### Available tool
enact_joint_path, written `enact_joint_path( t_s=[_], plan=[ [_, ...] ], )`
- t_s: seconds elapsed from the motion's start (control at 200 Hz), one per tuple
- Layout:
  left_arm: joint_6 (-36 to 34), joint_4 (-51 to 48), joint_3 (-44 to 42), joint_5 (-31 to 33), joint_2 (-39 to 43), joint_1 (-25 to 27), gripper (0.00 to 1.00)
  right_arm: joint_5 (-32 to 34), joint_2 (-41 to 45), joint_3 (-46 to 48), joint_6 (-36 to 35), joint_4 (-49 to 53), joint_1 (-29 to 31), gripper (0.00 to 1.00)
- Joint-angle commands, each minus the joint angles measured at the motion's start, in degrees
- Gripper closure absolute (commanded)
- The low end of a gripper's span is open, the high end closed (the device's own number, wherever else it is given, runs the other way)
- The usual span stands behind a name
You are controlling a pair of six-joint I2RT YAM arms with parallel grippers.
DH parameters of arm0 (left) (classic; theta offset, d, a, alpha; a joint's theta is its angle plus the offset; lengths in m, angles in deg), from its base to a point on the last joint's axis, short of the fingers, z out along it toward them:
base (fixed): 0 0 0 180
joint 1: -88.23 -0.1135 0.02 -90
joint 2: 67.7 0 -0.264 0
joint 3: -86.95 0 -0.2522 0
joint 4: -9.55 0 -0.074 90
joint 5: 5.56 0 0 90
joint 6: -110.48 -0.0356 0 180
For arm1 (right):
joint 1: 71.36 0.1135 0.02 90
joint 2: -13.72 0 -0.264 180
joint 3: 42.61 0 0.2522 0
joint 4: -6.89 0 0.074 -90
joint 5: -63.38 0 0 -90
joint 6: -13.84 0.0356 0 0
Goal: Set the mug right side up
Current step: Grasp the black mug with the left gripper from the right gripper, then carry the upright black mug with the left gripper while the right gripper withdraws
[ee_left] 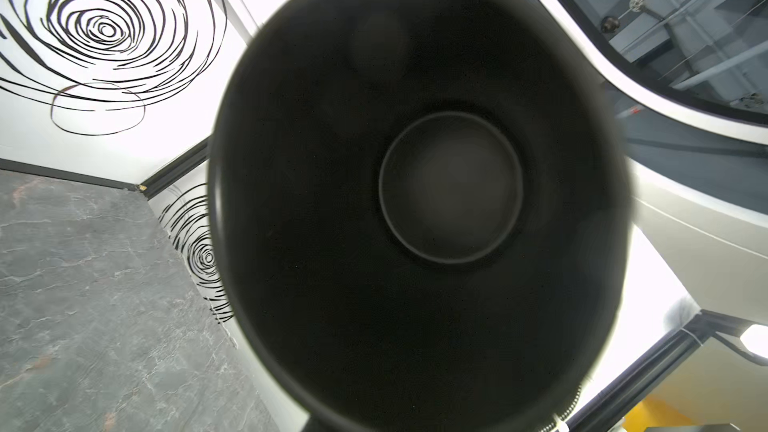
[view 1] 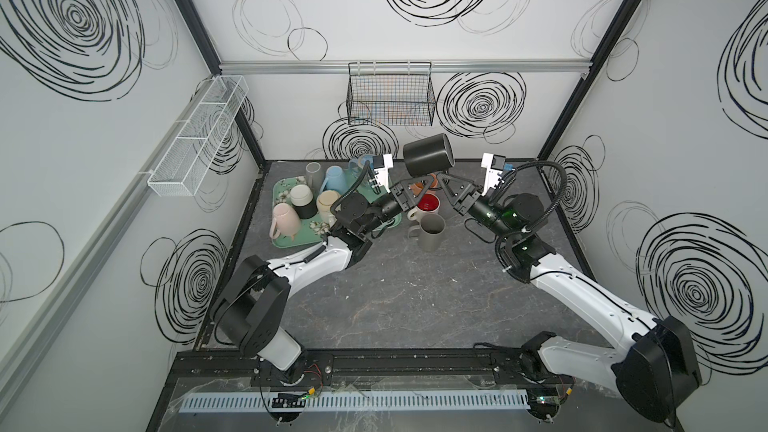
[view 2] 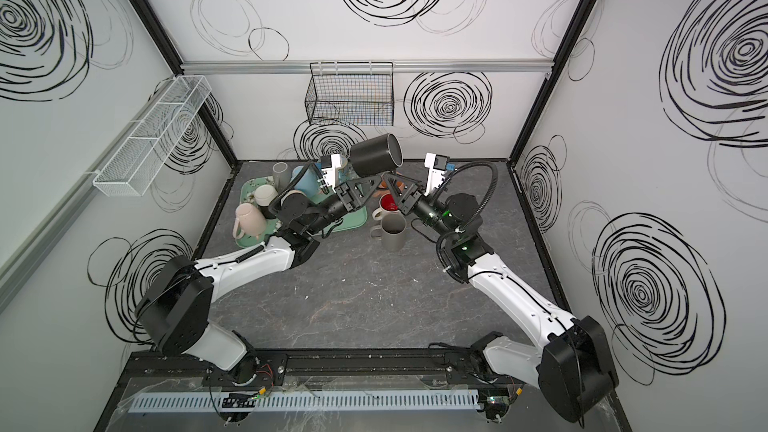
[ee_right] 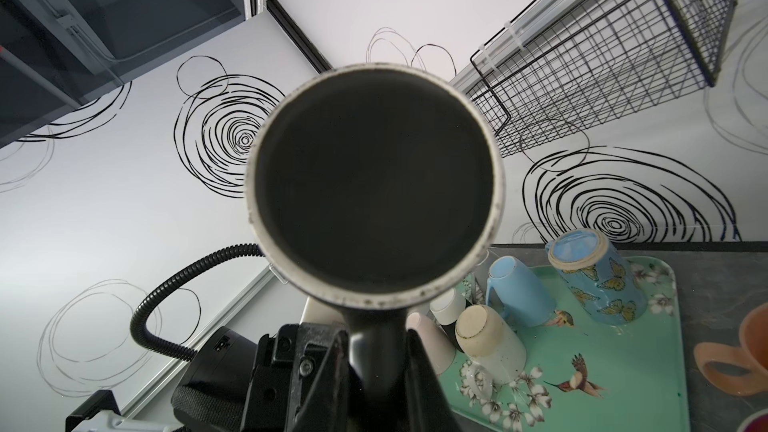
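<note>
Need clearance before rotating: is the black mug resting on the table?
No, the black mug hangs in the air, its handle pinched in the right gripper.

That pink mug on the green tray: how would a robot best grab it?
Probably by its handle, coming from the near-left corner of the tray. The pink mug stands mouth down, so there is no rim to pinch. The loop juts toward that open side, while other mugs crowd its far and right sides.

Front half of tabletop (view 1: 395,305) free; tray (view 1: 308,237) w/ mugs (view 1: 301,197) back-left, grey mug (view 1: 430,234) & red mug (view 1: 428,204) mid-back.
</note>
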Motion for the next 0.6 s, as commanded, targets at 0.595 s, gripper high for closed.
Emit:
enact_joint_path(
  t_s=[0.595],
  plan=[
    [-24.0, -14.3, 9.9, -1.9, -3.2, -0.2, 1.0, 7.8, 6.4, 0.4, -9.8, 18.1, -3.5, 0.5]
  ],
)
